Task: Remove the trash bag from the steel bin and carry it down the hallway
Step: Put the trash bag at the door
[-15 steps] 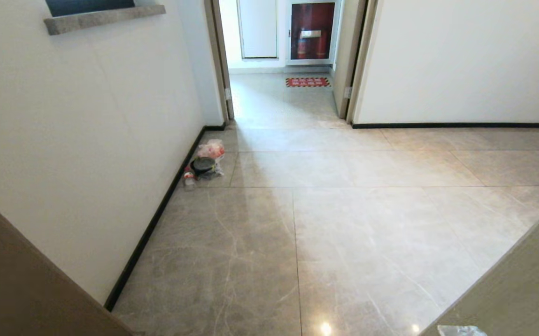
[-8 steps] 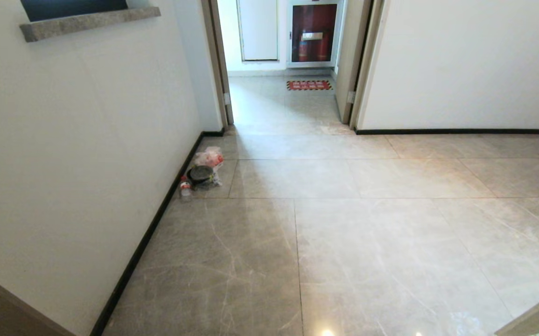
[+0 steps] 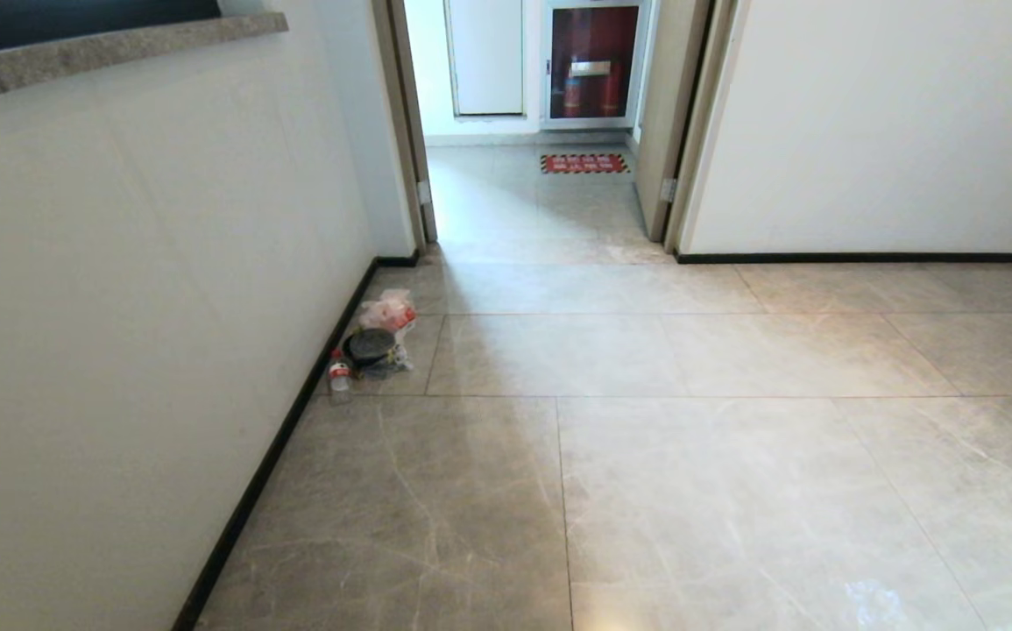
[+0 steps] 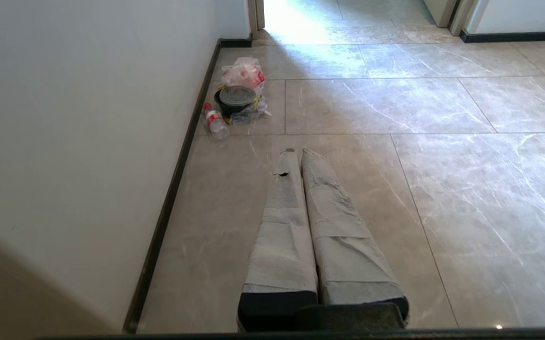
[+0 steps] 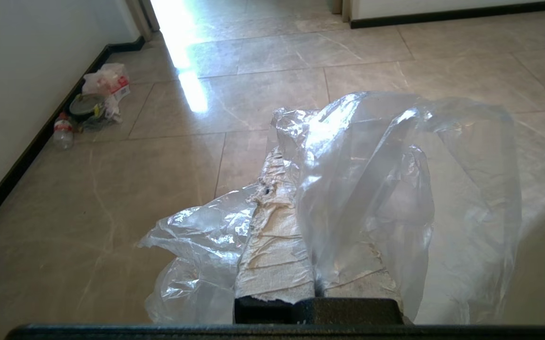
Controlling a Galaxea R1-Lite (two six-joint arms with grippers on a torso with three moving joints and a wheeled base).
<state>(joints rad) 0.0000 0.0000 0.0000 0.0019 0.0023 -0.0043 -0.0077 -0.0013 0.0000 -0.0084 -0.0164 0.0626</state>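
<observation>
The trash bag (image 5: 385,189) is thin, clear, crinkled plastic. It drapes over my right gripper (image 5: 291,160), which is shut on it above the hallway floor (image 5: 112,198). One taped finger (image 5: 274,245) shows bare; the other lies under the plastic. My left gripper (image 4: 297,151) is shut and empty, its taped fingers (image 4: 281,226) pressed together, pointing along the floor toward the far doorway. Neither gripper appears in the head view. The steel bin is out of view.
Litter sits against the left wall's black baseboard: a red-and-white bag (image 3: 387,308), a black round container (image 3: 371,344) and a small bottle (image 3: 339,372). Ahead, an open doorway (image 3: 541,202) leads to a red mat (image 3: 584,163) and a fire-extinguisher cabinet (image 3: 593,61).
The whole head view has shifted: the brown door frames at both lower corners have slid out of the picture, and the litter pile and far doorway sit lower. The camera moved forward.
</observation>
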